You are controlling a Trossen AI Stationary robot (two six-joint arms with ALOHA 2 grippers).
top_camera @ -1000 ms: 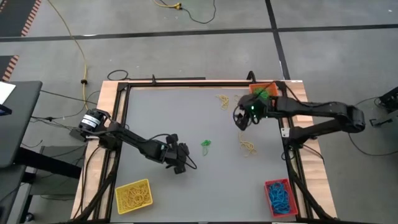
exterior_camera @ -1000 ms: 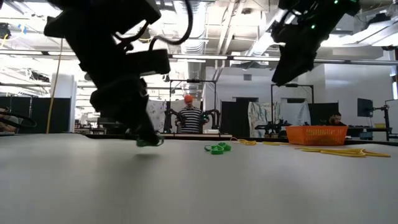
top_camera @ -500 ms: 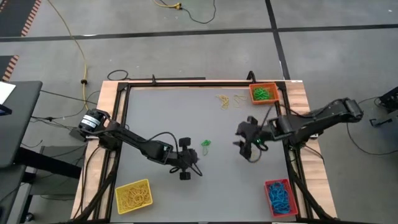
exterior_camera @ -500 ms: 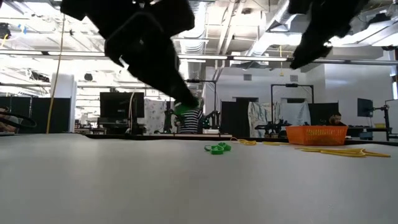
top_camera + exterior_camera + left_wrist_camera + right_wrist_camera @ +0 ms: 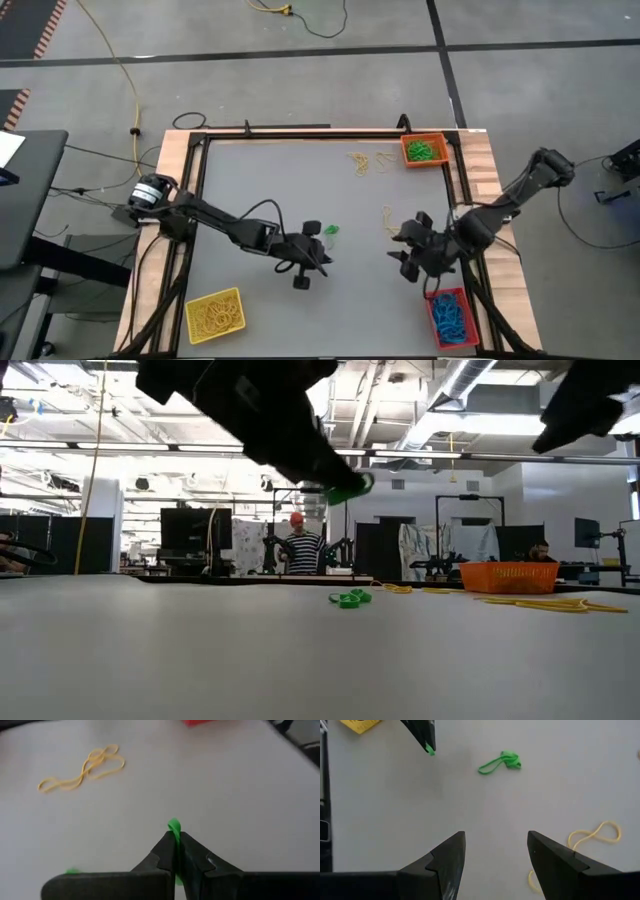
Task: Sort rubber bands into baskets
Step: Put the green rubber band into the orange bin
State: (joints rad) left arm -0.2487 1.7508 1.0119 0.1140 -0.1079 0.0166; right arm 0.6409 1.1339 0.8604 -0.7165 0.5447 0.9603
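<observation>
High view: looks down on a grey table (image 5: 260, 170) with both arms over it. Finds the left gripper (image 5: 318, 262) above the middle of the table, just beside a green bunch (image 5: 328, 231) lying on the surface. Left wrist view: shows its jaws pressed together, pinching one green band (image 5: 173, 827) that sticks out between the tips. Low view: puts this band well above the table, not touching it.

Places the right gripper (image 5: 402, 252) near the right edge, close to the red basket (image 5: 432, 298), with jaws spread wide and holding nothing. Hangs above the table too.

Counts three baskets: orange basket (image 5: 441, 140) at the far right corner with green bands inside, red basket at the near right corner with blue bands inside, yellow basket (image 5: 213, 297) at the near left corner with yellow bands inside.

Leaves loose yellow bands (image 5: 365, 162) on the table beside the orange basket, and a few more near the right gripper.

Low view: also catches a person (image 5: 300, 545) in a striped shirt far behind the table.
</observation>
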